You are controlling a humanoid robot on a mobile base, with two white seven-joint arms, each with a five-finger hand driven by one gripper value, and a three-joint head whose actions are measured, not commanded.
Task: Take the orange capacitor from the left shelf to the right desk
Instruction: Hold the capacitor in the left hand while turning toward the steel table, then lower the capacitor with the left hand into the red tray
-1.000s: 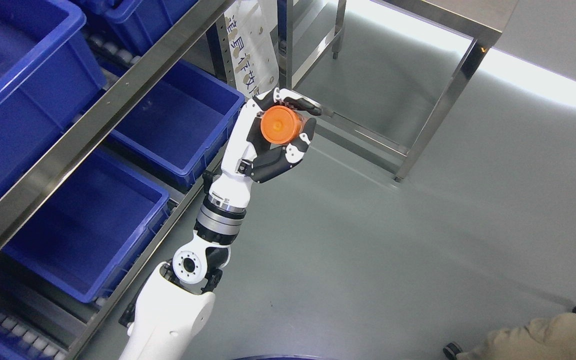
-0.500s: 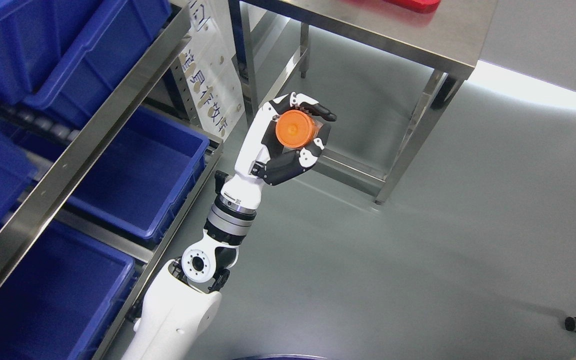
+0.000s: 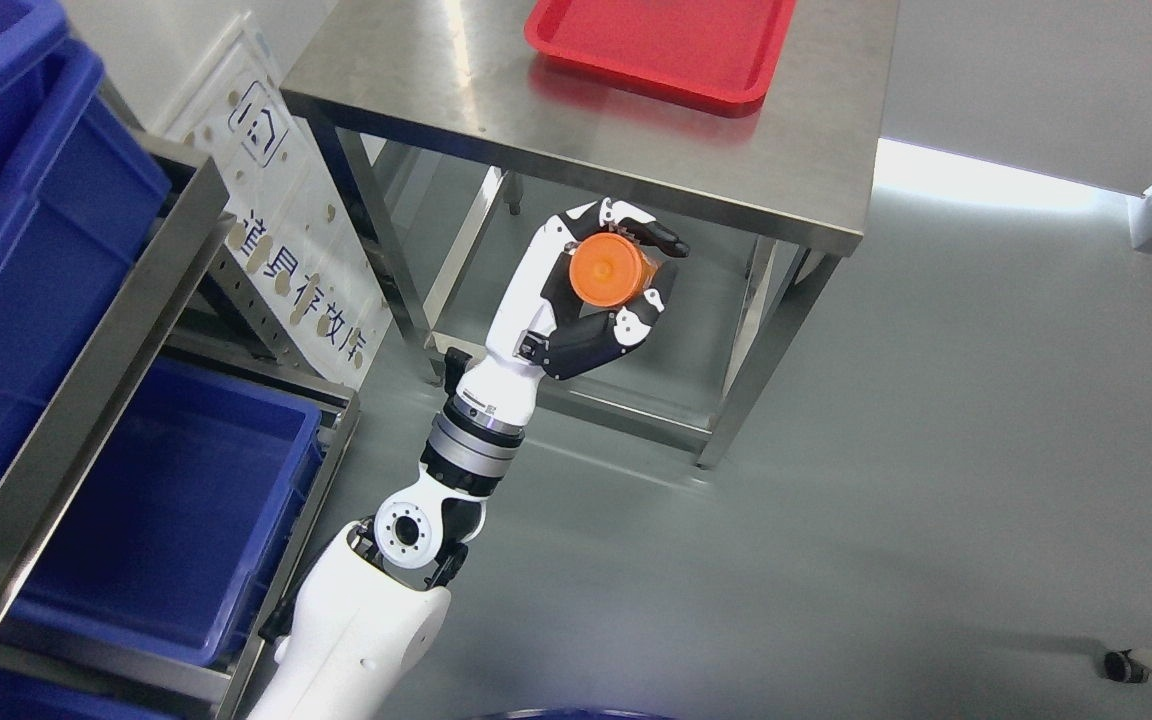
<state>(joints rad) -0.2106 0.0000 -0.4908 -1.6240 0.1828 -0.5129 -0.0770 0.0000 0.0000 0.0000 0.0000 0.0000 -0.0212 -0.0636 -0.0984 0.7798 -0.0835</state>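
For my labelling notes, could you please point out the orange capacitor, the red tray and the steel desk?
orange capacitor (image 3: pixel 608 270), head view, round end face.
red tray (image 3: pixel 636 88), head view, near rim.
steel desk (image 3: pixel 436 75), head view, bare top.

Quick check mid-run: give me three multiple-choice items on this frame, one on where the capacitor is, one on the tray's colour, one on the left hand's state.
1. Where is the orange capacitor?
A. In a blue bin
B. In the left hand
C. On the red tray

2. What colour is the tray on the steel desk?
A. Red
B. Blue
C. Grey

3. The left hand is:
A. Open, holding nothing
B. Out of view
C. Shut on the capacitor

Key: 1 B, fingers wrap it in front of the desk edge. 2 A, it is plainly red. 3 C, fingers curl around the orange cylinder.
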